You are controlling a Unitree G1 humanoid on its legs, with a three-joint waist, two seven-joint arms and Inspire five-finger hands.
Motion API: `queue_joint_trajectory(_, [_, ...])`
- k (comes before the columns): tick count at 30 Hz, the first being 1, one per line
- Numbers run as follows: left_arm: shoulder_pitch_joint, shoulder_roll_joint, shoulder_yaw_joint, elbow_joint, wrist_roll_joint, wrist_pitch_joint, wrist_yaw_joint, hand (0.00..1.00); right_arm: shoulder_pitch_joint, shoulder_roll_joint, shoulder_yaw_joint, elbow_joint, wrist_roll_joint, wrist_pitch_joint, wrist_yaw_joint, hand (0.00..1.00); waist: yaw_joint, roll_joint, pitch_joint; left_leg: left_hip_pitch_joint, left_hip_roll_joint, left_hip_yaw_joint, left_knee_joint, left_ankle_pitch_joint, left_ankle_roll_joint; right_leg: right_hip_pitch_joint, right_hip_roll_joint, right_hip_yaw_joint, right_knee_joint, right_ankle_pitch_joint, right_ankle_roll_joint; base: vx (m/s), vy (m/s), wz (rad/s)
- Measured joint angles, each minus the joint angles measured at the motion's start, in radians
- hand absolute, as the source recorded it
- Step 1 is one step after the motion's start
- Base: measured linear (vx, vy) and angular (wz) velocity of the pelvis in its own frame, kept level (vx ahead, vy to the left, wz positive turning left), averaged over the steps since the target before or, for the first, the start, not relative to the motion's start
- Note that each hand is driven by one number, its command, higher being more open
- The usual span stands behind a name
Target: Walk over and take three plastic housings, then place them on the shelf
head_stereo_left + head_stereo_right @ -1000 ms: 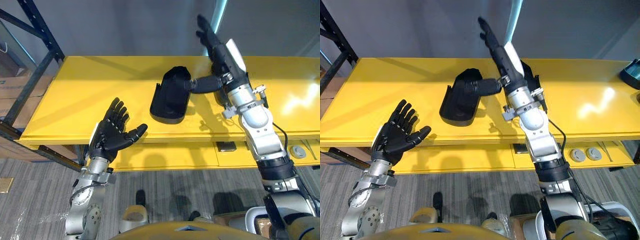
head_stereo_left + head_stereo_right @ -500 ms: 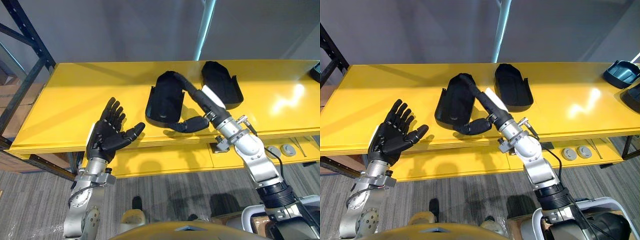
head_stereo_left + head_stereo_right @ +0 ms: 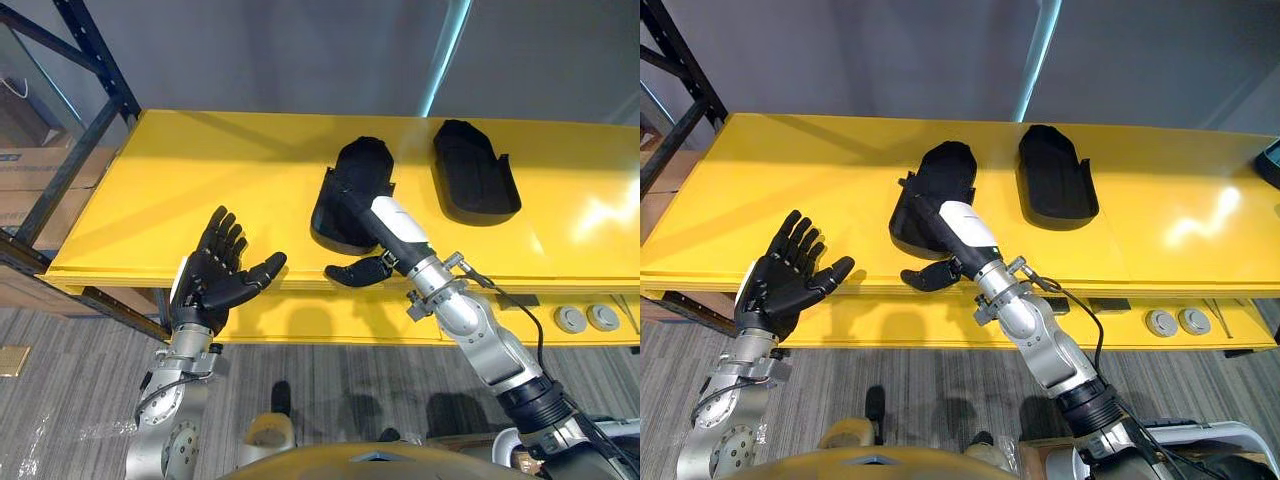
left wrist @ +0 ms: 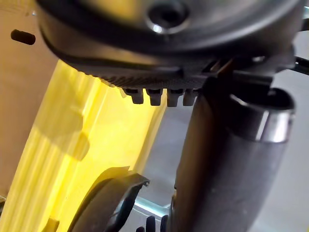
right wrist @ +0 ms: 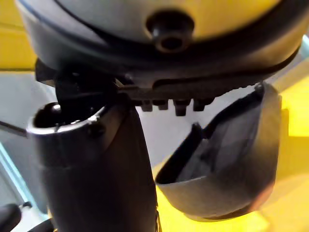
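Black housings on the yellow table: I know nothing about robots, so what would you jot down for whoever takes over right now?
Left robot hand: open, palm inward, empty, at the front edge of the yellow table.
Right robot hand: laid on the near end of the nearer housing, thumb out past the table edge; not gripping it.
Second housing: on the table to the right, untouched.
Done: first housing reached, not lifted.
Left: take three housings and place them on the shelf.
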Motion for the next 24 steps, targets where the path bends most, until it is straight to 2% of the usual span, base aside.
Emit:
queue_joint_trajectory(7, [0.024, -0.001, -0.039, 0.0, 0.0, -0.001, 0.012, 1.0, -0.012, 0.006, 0.0, 0.08, -0.132, 0.068, -0.153, 1.0, 0.0, 0.009, 0.005, -0.003, 0.0, -0.02, 0.0, 0.003, -0.004, 0.0, -0.003, -0.017, 0.019, -0.011, -0.006, -0.01, -0.004, 0.05])
queue_joint_trajectory(13, [0.024, -0.002, -0.043, 0.0, -0.001, -0.011, 0.012, 1.0, -0.084, 0.006, 0.025, 0.152, -0.211, 0.121, -0.238, 1.0, 0.004, 0.018, 0.01, -0.007, 0.0, -0.027, 0.0, 0.01, -0.005, -0.001, -0.003, -0.025, 0.031, -0.019, -0.008, -0.03, -0.004, 0.06])
queue_joint_trajectory(24, [0.025, -0.002, -0.044, 0.0, -0.002, -0.016, 0.011, 1.0, -0.17, 0.005, 0.027, 0.235, -0.21, 0.226, -0.282, 1.0, 0.027, 0.018, 0.014, -0.018, 0.0, -0.051, 0.0, 0.023, -0.003, 0.003, -0.002, -0.052, 0.034, -0.018, -0.008, -0.02, -0.007, 0.07])
